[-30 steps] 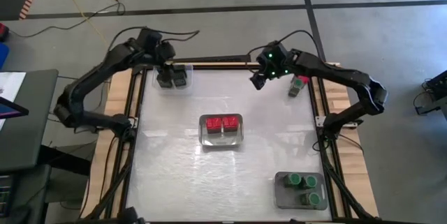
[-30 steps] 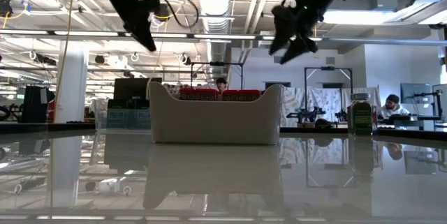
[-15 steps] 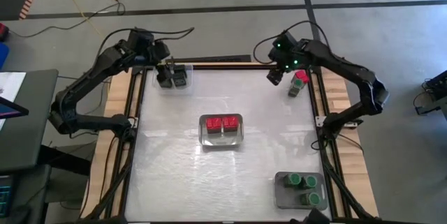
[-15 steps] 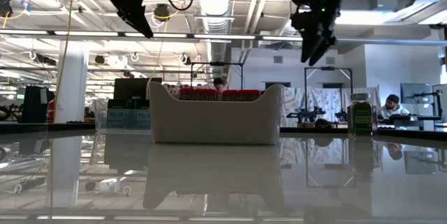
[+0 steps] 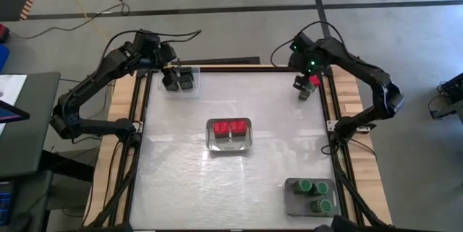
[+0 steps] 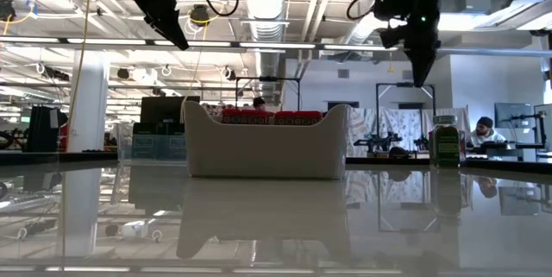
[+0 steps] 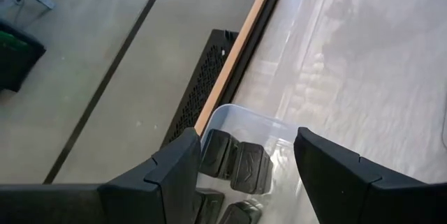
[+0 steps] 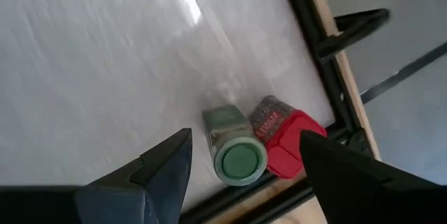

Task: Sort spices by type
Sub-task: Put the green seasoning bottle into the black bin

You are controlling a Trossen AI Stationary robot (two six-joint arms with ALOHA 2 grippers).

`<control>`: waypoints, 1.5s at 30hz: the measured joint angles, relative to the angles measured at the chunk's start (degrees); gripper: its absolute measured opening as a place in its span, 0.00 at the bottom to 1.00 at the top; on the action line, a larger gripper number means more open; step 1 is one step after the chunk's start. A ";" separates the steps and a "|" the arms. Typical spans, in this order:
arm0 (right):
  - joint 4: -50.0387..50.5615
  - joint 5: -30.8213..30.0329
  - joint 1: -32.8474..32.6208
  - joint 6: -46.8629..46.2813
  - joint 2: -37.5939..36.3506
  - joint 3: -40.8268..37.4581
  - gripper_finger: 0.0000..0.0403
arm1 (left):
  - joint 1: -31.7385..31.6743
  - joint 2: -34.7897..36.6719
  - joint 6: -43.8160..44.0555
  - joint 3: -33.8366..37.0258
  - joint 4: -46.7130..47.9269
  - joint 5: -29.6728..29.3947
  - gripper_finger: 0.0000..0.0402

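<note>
Up at the far right corner of the table (image 5: pixel 181 188), the right gripper (image 5: pixel 299 82) hangs with its fingers spread apart and nothing between them. Directly beneath it in the right wrist view stand two loose spices pressed side by side: a green-capped jar (image 8: pixel 234 151) and a red-capped jar (image 8: pixel 285 142), both close to the black frame rail (image 8: pixel 314 25) at the table's edge. From above, that pair shows as a red cap (image 5: pixel 312 81) and a greenish jar (image 5: pixel 304 92) just beside the gripper. In the low view the same green-labelled jar (image 6: pixel 445 142) stands upright on the right, with the right gripper (image 6: pixel 423 68) hovering above it, not touching.

At the far left corner, the left gripper (image 5: pixel 165 64) hovers over a clear tray (image 5: pixel 160 86), its fingers also apart and empty. The left wrist view looks down between the two dark fingers (image 7: pixel 178 165) into the clear tray (image 7: pixel 265 123), where the black boxy spices (image 7: pixel 234 165) lie packed together.

Near the middle of the table sits a pale tray (image 5: pixel 210 139) holding red-capped spices (image 5: pixel 229 126) side by side. Near the front right corner, a grey tray (image 5: pixel 291 202) holds green-capped spices (image 5: pixel 312 187); three caps can be counted.

Across the room in the low view, a person (image 6: pixel 487 130) sits at a desk.
</note>
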State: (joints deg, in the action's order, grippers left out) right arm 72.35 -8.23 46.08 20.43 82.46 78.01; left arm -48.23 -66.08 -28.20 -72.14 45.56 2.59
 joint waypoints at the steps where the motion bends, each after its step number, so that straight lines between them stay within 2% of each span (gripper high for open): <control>1: 0.00 0.00 0.38 1.70 0.02 -0.67 0.72 | 0.00 0.00 0.25 0.00 0.02 0.00 0.55; 15: -3.65 -0.04 2.83 4.52 0.04 -9.87 0.72 | 0.00 0.00 3.25 0.00 2.41 0.02 0.55; 22: -6.50 -4.04 2.93 6.96 0.02 -13.24 0.72 | 0.00 0.00 3.41 0.00 2.79 0.02 0.55; 38: -8.35 -4.35 6.59 8.56 0.02 -17.74 0.72 | 0.00 0.00 5.08 0.00 3.09 0.04 0.55; 45: -8.31 -3.93 6.44 10.00 0.02 -17.74 0.66 | 0.00 0.00 4.74 0.00 3.06 0.04 0.55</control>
State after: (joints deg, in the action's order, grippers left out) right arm 64.05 -12.17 52.52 30.43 82.48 60.27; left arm -48.23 -66.08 -23.46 -72.14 48.62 2.63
